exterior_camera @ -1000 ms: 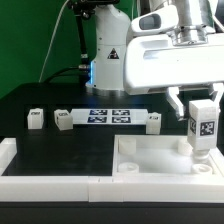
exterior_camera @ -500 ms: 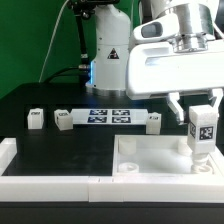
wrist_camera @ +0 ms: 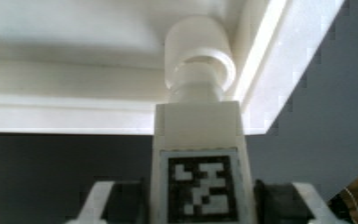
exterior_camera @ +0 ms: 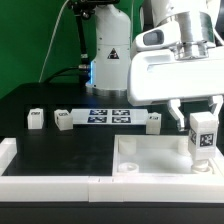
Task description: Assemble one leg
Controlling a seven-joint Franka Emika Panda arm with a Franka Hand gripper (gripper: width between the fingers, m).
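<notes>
Claw (exterior_camera: 199, 120) clenched on the leg (exterior_camera: 203, 140), one finger on each side of its upper part; both fingers (wrist_camera: 101, 203) show in the wrist view flanking the tagged face. The leg (wrist_camera: 202, 140) is upright with its black-and-white tag (exterior_camera: 204, 138) facing the exterior camera, off the counter (exterior_camera: 60, 150). It sits at the exterior view's right, over the right near part of the flat white square piece (exterior_camera: 150, 155). Its lower end is down inside that piece's raised rim; whether it touches cannot be told. In the wrist view a rounded white post (wrist_camera: 202, 55) lies in line just beyond the leg's tip, against the rim corner; cannot tell if it belongs to the leg or to the piece.

Three loose legs stand on the black counter: one far left (exterior_camera: 36, 118), one just right of it (exterior_camera: 63, 120), one near the square piece's far edge (exterior_camera: 153, 121). The marker board (exterior_camera: 110, 114) lies flat between the second and third. White raised edging (exterior_camera: 50, 184) runs along the counter's near side and left near corner. Arm base (exterior_camera: 110, 55) stands at the far side, behind the marker board
</notes>
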